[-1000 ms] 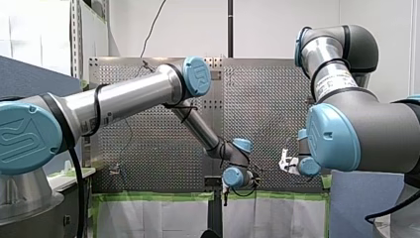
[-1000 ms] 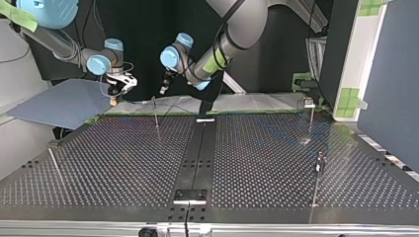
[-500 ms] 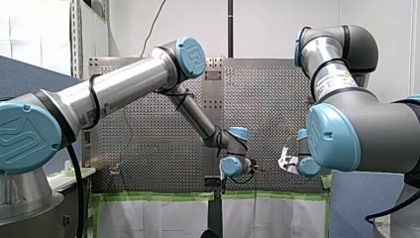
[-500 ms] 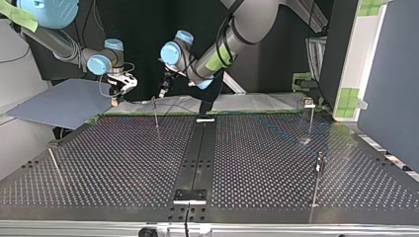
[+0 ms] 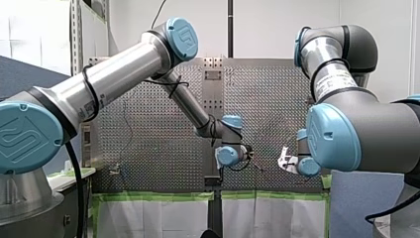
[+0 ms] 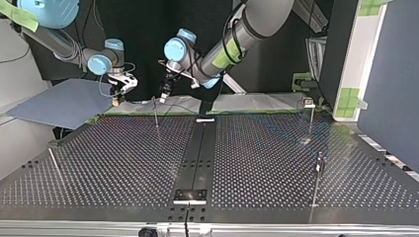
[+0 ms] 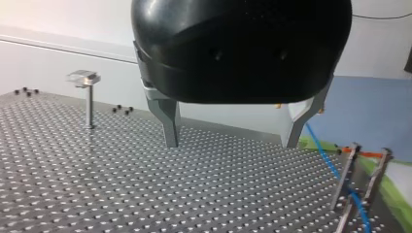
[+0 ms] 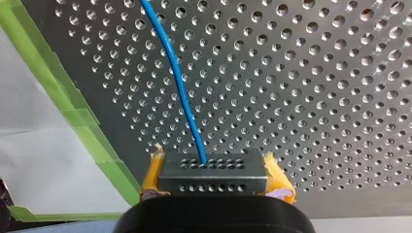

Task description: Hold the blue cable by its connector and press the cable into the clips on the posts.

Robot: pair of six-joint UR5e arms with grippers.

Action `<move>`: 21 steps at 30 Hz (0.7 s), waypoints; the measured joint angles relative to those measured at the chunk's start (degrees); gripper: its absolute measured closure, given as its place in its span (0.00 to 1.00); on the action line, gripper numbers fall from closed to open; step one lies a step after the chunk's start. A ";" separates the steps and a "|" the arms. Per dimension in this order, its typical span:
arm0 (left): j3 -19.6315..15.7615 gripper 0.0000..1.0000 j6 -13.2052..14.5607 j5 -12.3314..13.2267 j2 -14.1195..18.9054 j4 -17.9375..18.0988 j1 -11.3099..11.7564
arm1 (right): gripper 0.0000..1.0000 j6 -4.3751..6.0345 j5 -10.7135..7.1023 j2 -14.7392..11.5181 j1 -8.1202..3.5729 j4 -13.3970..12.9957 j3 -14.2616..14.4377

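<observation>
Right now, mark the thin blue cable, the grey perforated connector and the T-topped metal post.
thin blue cable (image 8: 180,85), right wrist view, mid-length.
grey perforated connector (image 8: 213,174), right wrist view, front face.
T-topped metal post (image 7: 89,107), left wrist view, shaft.

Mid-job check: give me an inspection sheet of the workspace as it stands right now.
Surface: perforated table, green tape along one edge.
Job's things: blue cable ends in a grey connector; a clip post stands upright.
Clutter: nothing seen.
Claws: right claw shut on the connector, between yellow pads; left claw open, holding nothing.
Cables: blue cable passes two thin posts; whether it is clipped, cannot tell.
Surroundings: blue panel beside the table.
</observation>
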 joint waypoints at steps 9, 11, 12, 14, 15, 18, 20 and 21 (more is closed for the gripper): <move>-4.29 0.00 -1.42 -2.16 4.28 0.47 0.97 | 1.00 0.04 0.30 0.00 0.51 0.10 -0.01; -5.26 0.00 -1.68 -2.40 5.25 0.55 1.17 | 1.00 0.02 0.32 0.00 0.65 0.14 -0.02; -5.71 0.00 -1.82 -2.45 5.70 0.63 1.26 | 1.00 0.01 0.32 0.00 0.72 0.15 -0.02; -6.71 0.00 -2.22 -2.43 6.71 0.99 1.51 | 1.00 -0.02 0.32 0.00 0.86 0.17 -0.02; -7.11 0.00 -2.46 -2.42 7.11 1.22 1.63 | 1.00 -0.02 0.32 0.00 0.92 0.15 -0.02; -8.43 0.00 -3.17 -2.39 8.43 2.02 1.98 | 1.00 -0.01 0.34 0.00 1.17 0.06 -0.01; -9.36 0.00 -3.42 -2.36 9.35 2.31 2.18 | 1.00 0.01 0.36 0.00 1.29 0.01 -0.02; -9.79 0.00 -3.52 -2.37 9.77 2.42 2.25 | 1.00 0.02 0.36 0.00 1.33 -0.01 -0.01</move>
